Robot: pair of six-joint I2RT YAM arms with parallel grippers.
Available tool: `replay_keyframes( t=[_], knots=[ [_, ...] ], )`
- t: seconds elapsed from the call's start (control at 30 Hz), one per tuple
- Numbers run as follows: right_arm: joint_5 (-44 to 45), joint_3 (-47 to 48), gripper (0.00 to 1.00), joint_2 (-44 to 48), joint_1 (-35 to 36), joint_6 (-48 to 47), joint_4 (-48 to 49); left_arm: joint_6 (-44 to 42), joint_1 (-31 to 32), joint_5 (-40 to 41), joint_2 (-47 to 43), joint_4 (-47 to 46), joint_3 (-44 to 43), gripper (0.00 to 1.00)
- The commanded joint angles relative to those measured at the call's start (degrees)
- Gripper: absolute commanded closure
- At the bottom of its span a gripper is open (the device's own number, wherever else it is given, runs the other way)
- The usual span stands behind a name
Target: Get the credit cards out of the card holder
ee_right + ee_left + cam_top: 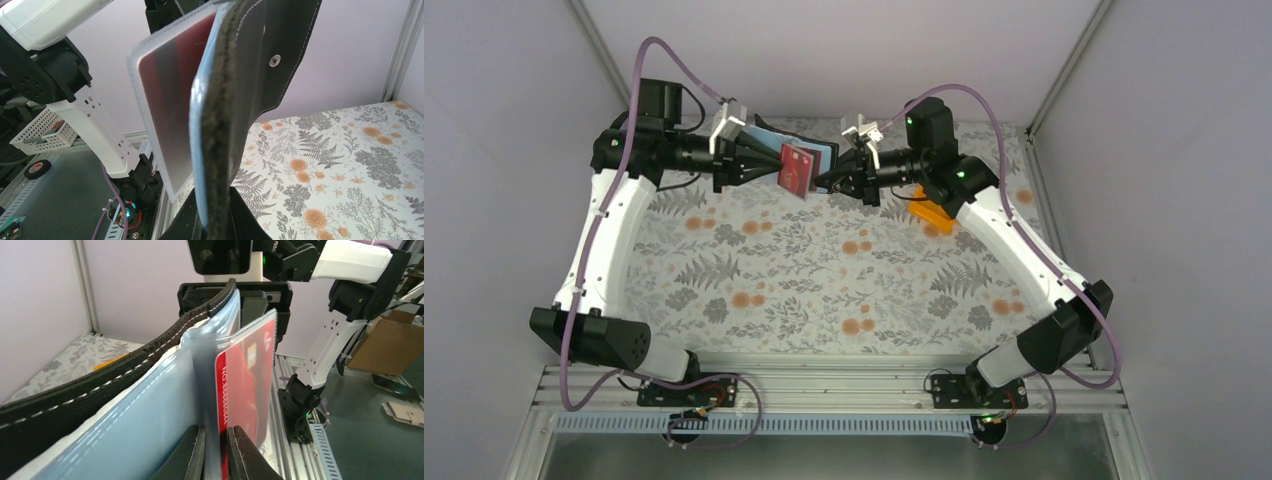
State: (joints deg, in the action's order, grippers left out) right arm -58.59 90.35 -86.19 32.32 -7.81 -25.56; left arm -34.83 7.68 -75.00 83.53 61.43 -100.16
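I have the card holder [820, 151] up in the air over the far part of the table [824, 290], between my two grippers. My right gripper [218, 220] is clamped on its black leather edge, which stands upright just ahead of my fingers with the clasp tab above. My left gripper [216, 452] is still part open around the clear sleeve and the edge of the red credit card [247, 385] inside it, the card rising straight out from my fingertips. The opened holder runs left to right between my grippers. From above, the card's long axis runs roughly far to near, slightly tilted. I count one card and one holder, plus one orange object [932, 213] partly hidden behind my right arm.
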Motion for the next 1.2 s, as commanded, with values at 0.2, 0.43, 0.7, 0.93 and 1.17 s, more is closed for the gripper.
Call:
replay_keyframes(
  t=[0.2, 0.43, 0.7, 0.93, 1.17],
  knots=[
    [-2.9, 2.6, 0.96, 0.0, -0.3, -1.1, 0.3, 2.7, 1.9, 1.9, -1.2, -4.2, 0.5, 0.92],
    [-2.8, 2.9, 0.96, -0.1, -0.3, -1.9, -0.1, -3.7, 2.6, -3.9, -1.0, 1.9, -0.7, 0.74],
    [-2.8, 4.0, 0.96, -0.9, -0.3, -2.1, -0.4, -4.3, 2.7, -4.7, -1.1, 2.6, -0.4, 0.96],
    [-2.4, 3.5, 0.96, -0.4, -0.9, -3.2, -1.4, -11.9, 2.4, -7.3, -0.9, 10.3, -2.5, 0.98],
    [-2.7, 2.4, 0.96, 0.0, -3.0, -4.5, -2.5, -11.5, -2.8, -6.7, -1.1, 10.9, -2.5, 0.98]
  ],
)
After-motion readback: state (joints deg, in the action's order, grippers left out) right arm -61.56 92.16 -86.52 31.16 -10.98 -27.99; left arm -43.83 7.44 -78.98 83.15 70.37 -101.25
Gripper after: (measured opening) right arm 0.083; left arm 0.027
